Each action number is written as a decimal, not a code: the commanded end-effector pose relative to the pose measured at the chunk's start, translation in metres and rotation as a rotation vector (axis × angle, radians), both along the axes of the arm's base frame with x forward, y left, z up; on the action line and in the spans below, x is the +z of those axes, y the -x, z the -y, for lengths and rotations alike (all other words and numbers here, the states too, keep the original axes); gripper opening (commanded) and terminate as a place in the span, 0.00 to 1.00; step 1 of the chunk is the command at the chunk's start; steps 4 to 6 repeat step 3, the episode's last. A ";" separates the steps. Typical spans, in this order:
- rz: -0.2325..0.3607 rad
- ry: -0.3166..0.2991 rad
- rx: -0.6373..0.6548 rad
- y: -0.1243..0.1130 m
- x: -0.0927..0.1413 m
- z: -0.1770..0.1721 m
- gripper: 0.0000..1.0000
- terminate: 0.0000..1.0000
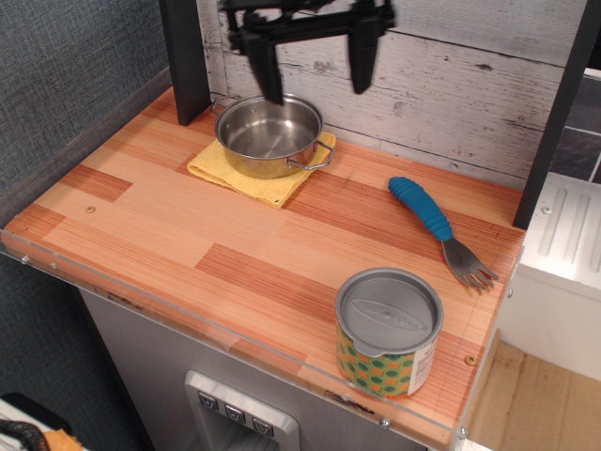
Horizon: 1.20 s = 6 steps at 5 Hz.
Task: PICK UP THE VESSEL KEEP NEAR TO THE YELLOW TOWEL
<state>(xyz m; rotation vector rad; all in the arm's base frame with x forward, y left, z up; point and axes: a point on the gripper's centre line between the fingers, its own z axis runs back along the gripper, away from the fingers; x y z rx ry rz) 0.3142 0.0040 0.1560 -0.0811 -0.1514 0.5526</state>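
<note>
The vessel [269, 136], a small shiny steel pot with wire loop handles, sits on top of the yellow towel [255, 173] at the back left of the wooden counter. My black gripper [315, 83] hangs open above and just behind the pot's right rim. One finger [267, 70] is over the pot's back edge. The other finger [362, 58] is off to the right, in front of the plank wall. Nothing is between them.
A blue-handled fork [435, 226] lies at the right. A lidded can [389, 331] with a green-yellow dotted label stands at the front right near the counter edge [235, 338]. A dark post [183, 56] rises at the back left.
</note>
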 end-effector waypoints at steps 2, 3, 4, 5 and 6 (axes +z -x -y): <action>-0.007 -0.045 0.042 0.051 0.035 0.002 1.00 0.00; -0.007 -0.045 0.042 0.051 0.035 0.002 1.00 1.00; -0.007 -0.045 0.042 0.051 0.035 0.002 1.00 1.00; -0.007 -0.045 0.042 0.051 0.035 0.002 1.00 1.00; -0.007 -0.045 0.042 0.051 0.035 0.002 1.00 1.00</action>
